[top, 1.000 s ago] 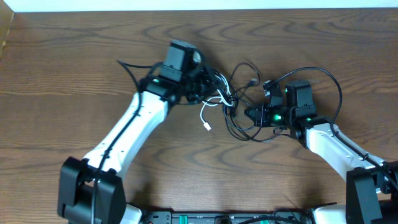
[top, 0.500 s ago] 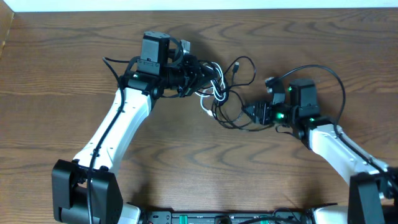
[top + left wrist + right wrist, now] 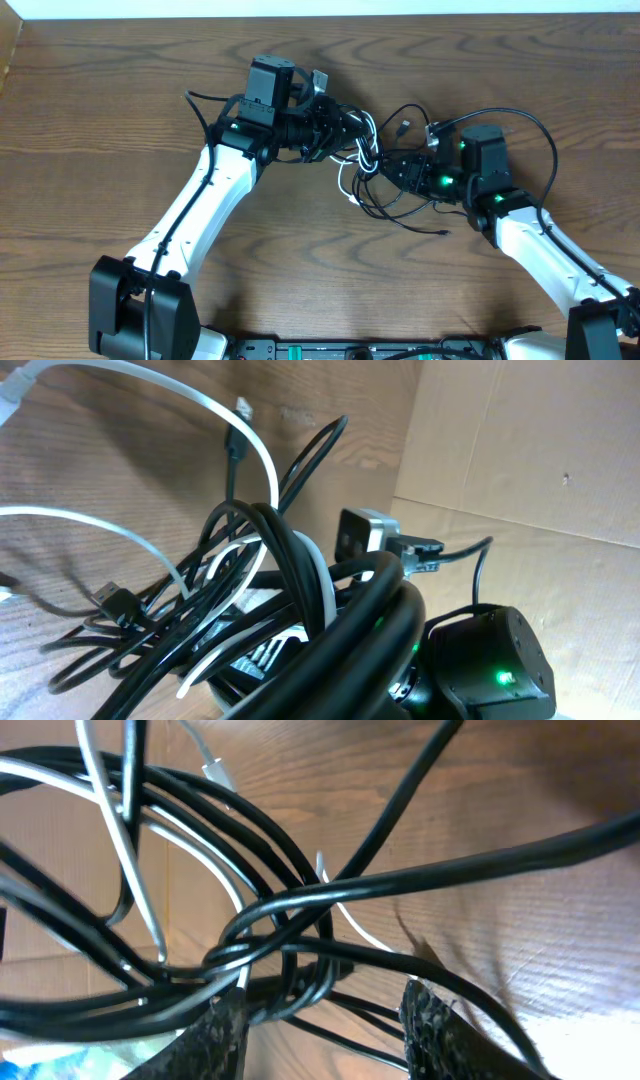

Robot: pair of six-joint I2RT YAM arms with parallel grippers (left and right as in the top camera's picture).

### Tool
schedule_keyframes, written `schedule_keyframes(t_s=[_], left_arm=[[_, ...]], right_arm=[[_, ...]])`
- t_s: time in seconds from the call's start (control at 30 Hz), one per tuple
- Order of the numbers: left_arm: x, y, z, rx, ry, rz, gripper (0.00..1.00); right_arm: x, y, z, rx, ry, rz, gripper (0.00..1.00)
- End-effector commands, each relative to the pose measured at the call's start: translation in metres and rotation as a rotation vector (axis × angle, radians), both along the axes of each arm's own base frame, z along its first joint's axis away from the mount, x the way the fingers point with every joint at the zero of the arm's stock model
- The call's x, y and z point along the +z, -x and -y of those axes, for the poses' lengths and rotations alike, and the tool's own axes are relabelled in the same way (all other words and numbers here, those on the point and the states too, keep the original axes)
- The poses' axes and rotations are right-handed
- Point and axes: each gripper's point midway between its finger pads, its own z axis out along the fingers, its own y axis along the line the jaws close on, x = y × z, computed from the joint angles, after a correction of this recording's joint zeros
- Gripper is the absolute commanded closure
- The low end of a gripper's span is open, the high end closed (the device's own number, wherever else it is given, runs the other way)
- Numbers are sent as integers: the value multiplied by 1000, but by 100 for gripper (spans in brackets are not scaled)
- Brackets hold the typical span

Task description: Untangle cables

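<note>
- Two claws met at one messy bunch. The cables (image 3: 372,162) hung above the table (image 3: 120,100), right between the left claw (image 3: 332,127) and the right claw (image 3: 398,168).
- The bunch ran sideways from one claw to the other. A white cable (image 3: 345,182) looped out of its near side.
- The right claw's fingers (image 3: 228,1032) stood apart and held nothing. A tight knot (image 3: 262,946) of black cords sat straight ahead of the gap, just past the tips.
- The left claw was buried in thick loops of cord. I could not tell if it was pinching them or not.
- I think the right claw was the one free to act. The knot lay dead ahead of it, so it could close on a cord and pull away from the left claw.
</note>
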Motion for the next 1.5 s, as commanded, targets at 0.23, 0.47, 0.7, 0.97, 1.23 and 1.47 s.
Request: schedule_keyframes(t_s=[0.23,0.47,0.7,0.97,1.23,1.47], left_arm=[[19,12,11,-33,44,-3,93],[19,12,11,-21,50,-26,93],[24,8,12,0,73,-35,93],[26,6,13,14,86,-49,92],[29,9,15,1,103,-64,93],[31,13,21,-5,116,-87,92]], right_arm=[[3,-14,-7,-164,-26,-69,56],[12,-13,-19,-148,-72,-66,60],[4,-5,-26,-136,-48,-89,68],[-13,0,-25,-174,31,-115,77],[-6,-4,-33,-174,25,-65,64],[8,-17,-33,-198,1,10,71]])
